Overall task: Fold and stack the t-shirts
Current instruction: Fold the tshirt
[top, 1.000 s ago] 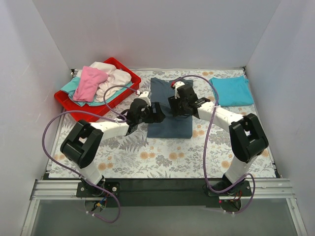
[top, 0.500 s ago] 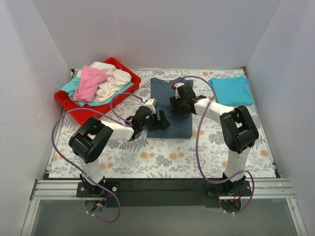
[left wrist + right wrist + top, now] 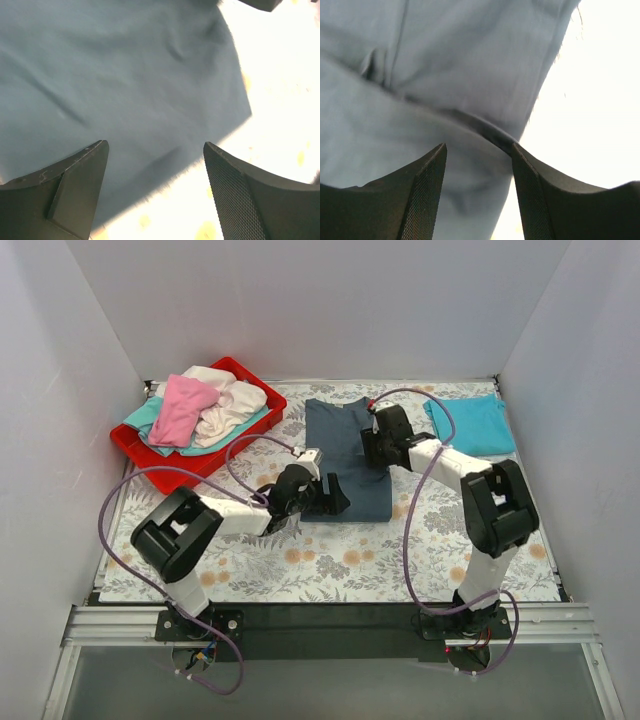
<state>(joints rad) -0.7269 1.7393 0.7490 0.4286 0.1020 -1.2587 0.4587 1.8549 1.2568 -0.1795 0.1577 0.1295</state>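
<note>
Over the slate grey-blue t-shirt (image 3: 340, 440) lying mid-way on the bench (image 3: 330, 565), my left pincer (image 3: 335, 496) and right pincer (image 3: 372, 448) hang spread, gripping nothing; a shallow pinch could snag one layer and undo the fold.

- Far-left corner: red tray (image 3: 150, 462), heaped with shirts (image 3: 205, 405), is blocking passage.
- Far-right corner: turquoise shirt (image 3: 472, 425) is lying flat, a low obstacle.
- Centre: slate grey-blue shirt (image 3: 345, 440) is spreading there. The left gripper (image 3: 338, 497) and right gripper (image 3: 370, 448) are crowding its near-left corner and right edge.
- Near edge: floral cover (image 3: 330, 560) is lying bare between the arms.
- Overhead: purple cables (image 3: 403, 540) are looping beside both arms.
</note>
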